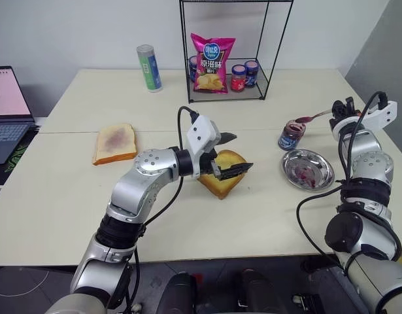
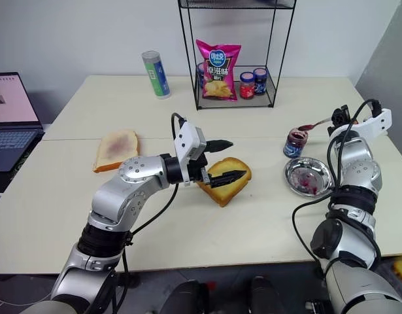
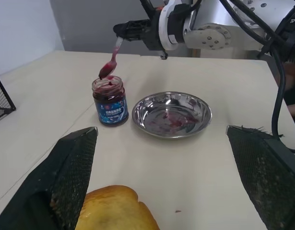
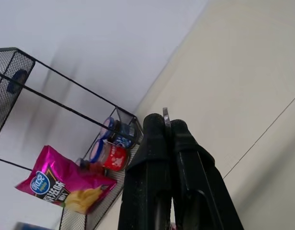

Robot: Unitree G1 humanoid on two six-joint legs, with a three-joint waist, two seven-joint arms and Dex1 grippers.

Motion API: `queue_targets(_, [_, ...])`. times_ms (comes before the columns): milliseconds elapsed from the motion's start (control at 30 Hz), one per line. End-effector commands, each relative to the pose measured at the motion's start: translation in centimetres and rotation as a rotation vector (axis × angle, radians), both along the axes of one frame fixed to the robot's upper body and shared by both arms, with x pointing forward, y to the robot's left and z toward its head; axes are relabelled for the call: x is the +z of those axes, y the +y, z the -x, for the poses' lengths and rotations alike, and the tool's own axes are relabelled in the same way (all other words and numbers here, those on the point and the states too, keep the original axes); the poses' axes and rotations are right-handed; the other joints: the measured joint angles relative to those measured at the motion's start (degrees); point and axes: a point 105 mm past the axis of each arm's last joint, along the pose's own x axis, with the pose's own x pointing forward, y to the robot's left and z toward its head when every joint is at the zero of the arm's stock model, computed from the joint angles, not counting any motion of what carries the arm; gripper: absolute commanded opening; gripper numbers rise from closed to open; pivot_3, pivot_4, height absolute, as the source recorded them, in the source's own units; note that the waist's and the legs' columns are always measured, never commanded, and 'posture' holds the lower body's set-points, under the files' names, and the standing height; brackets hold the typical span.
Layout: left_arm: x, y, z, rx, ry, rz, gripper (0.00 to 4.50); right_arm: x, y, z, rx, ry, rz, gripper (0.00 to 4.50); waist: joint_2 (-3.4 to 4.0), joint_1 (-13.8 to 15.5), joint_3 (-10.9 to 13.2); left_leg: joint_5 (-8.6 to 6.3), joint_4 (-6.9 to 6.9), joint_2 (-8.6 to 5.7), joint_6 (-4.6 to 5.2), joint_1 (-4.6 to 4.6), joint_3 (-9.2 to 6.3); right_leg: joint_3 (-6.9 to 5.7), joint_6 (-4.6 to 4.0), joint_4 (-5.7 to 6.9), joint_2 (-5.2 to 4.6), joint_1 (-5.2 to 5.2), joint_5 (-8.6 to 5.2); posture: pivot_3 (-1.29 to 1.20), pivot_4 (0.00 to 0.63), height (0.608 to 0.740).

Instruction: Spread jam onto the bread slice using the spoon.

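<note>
Two grippers are at work, at opposite ends of the job. At centre frame in the head views the left gripper [image 1: 231,154] has its black fingers spread wide well above the bread slice [image 1: 222,171], pointing sideways. The slice is not gripped. Its golden top is bare, with no jam on it.

Over at the right of the frame the right gripper [image 2: 338,118] is clamped tight on the handle of the spoon [image 2: 316,123]. The left wrist view shows the spoon's bowl, loaded with dark jam [image 3: 107,72], hanging just above the mouth of the open jam jar [image 3: 110,101]. Just beside the jar sits a steel dish [image 1: 308,168] with purple smears in it.

So, as I judge it, the scooping is about done and the spreading has not begun. What is left is to carry the loaded spoon across to the centre of the frame, lower it onto the bread, and draw the jam over the top.

At the left of the frame a paler slice [image 1: 114,143] already carries a purplish stain.
</note>
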Motion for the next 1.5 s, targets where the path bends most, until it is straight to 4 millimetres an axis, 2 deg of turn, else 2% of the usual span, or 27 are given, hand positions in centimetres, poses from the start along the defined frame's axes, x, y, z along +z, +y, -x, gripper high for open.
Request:
queue_targets(33, [1.8, 1.0, 0.6, -0.020, -0.062, 0.013, 4.50, 2.5, 0.5, 1.2, 0.034, -0.093, -0.106, 0.02, 0.00, -0.01, 0.00, 0.00, -0.01, 0.01, 0.00, 0.00, 0.00, 0.00, 0.00, 0.00, 0.00, 0.00, 0.00, 0.00, 0.150, 0.740])
queue_targets(100, [1.9, 1.5, 0.6, -0.015, -0.064, 0.013, 4.50, 2.8, 1.0, 1.5, 0.050, -0.108, -0.154, 0.02, 0.02, -0.01, 0.01, 0.00, -0.02, 0.02, 0.00, 0.00, 0.00, 0.00, -0.01, 0.01, 0.01, -0.03, 0.01, 0.00, 0.150, 0.740])
queue_targets(233, [1.9, 3.9, 1.3, 0.020, -0.052, -0.014, 4.50, 3.6, 4.5, 2.5, 0.138, -0.122, -0.174, 0.02, 0.04, -0.46, 0.02, 0.00, -0.03, 0.10, 0.00, 0.00, 0.02, 0.03, -0.01, 0.02, 0.03, -0.06, 0.01, 0.00, 0.150, 0.740])
queue_targets(400, [0.5, 6.9, 3.3, 0.050, 0.026, -0.068, 4.50, 3.4, 10.3, 4.0, 0.292, -0.109, -0.108, 0.02, 0.08, -1.03, 0.04, 0.00, -0.10, 0.18, 0.00, -0.06, -0.01, 0.02, -0.07, 0.07, 0.10, -0.19, -0.02, 0.00, 0.150, 0.740])
queue_targets(567, [-1.1, 8.3, 4.8, 0.096, 0.098, -0.085, 4.50, 2.4, 16.2, 5.8, 0.468, -0.092, -0.017, 0.02, 0.09, -1.39, 0.04, 0.00, -0.08, 0.17, 0.00, -0.07, 0.00, 0.04, -0.05, 0.06, 0.09, -0.22, -0.04, 0.00, 0.150, 0.740])
queue_targets(667, [-2.3, 9.0, 5.2, 0.152, 0.131, -0.087, 4.50, 1.4, 18.7, 6.7, 0.548, -0.078, 0.076, 0.02, 0.09, -1.27, 0.05, 0.00, -0.07, 0.14, -0.01, -0.08, -0.01, 0.02, -0.02, 0.05, 0.02, -0.22, -0.06, 0.00, 0.150, 0.740])
queue_targets(933, [-4.3, 8.6, 6.1, 0.211, 0.183, -0.051, 4.50, -0.2, 20.6, 6.9, 0.604, -0.086, 0.350, 0.02, 0.09, -1.24, 0.05, 0.00, -0.05, 0.08, -0.01, -0.09, 0.00, -0.02, 0.17, 0.00, -0.21, -0.21, -0.18, 0.00, 0.150, 0.740])
queue_targets(1067, [-4.3, 8.8, 6.1, 0.235, 0.186, -0.038, 4.50, -0.2, 22.3, 7.7, 0.631, -0.178, 0.634, 0.02, 0.10, -1.31, 0.05, -0.01, -0.08, 0.09, -0.01, -0.10, -0.01, -0.04, 0.16, 0.01, -0.21, -0.24, -0.19, 0.00, 0.150, 0.740])
queue_targets(1300, [-4.2, 8.7, 5.8, 0.233, 0.184, -0.041, 4.50, 0.4, 23.9, 8.6, 0.648, -0.297, 0.746, 0.02, 0.09, -1.32, 0.05, -0.01, -0.08, 0.13, -0.01, -0.10, -0.03, -0.07, 0.15, 0.03, -0.13, -0.25, -0.21, 0.00, 0.150, 0.740])
queue_targets(1500, [-4.1, 8.7, 5.8, 0.226, 0.182, -0.045, 4.50, 0.4, 23.9, 8.8, 0.646, -0.329, 0.821, 0.02, 0.09, -1.24, 0.05, -0.01, -0.06, 0.09, -0.01, -0.11, -0.02, -0.06, 0.15, 0.02, -0.18, -0.25, -0.20, 0.00, 0.150, 0.740])
